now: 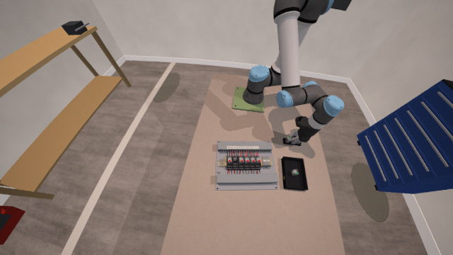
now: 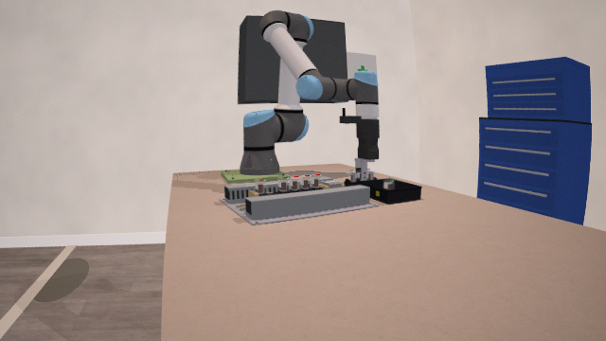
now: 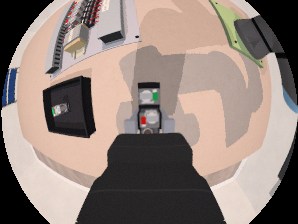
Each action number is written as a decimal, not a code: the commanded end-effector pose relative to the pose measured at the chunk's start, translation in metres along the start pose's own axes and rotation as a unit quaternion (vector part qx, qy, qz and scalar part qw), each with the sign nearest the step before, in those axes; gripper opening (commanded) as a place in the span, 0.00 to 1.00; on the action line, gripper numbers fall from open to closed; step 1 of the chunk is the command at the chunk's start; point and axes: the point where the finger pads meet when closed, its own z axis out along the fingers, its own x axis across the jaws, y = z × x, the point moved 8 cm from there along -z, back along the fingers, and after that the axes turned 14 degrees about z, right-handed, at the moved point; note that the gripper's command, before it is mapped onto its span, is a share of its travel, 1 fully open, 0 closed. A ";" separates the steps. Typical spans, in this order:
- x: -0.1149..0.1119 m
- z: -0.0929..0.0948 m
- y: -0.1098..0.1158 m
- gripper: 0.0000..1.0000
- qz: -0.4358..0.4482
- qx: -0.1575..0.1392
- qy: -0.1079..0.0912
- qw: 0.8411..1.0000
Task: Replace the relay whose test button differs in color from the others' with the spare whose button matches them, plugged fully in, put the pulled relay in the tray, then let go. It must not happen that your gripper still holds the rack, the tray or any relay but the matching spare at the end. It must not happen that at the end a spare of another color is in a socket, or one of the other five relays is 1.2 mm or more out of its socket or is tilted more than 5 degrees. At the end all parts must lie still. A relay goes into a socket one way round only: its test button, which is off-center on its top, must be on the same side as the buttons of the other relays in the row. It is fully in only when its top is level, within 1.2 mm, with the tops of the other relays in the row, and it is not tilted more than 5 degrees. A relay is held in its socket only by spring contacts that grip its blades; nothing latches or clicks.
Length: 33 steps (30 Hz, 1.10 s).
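The spare relay with the red button stands in the black holder. My gripper is shut on it, one finger on each side. A spare relay with a green button stands in the same holder, in front of the fingers. The pulled relay, with a green button, lies in the black tray. In the relay row, the second socket from the left is empty. Several relays with red buttons stand in the others.
The grey panel has a wiring duct in front of the row and another duct behind it. The tray stands right of the panel, between the holder and the table's front side. The robot's green base plate is at the back.
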 end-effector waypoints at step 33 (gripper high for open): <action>0.000 -0.043 0.000 0.00 0.000 -0.001 -0.001 1.000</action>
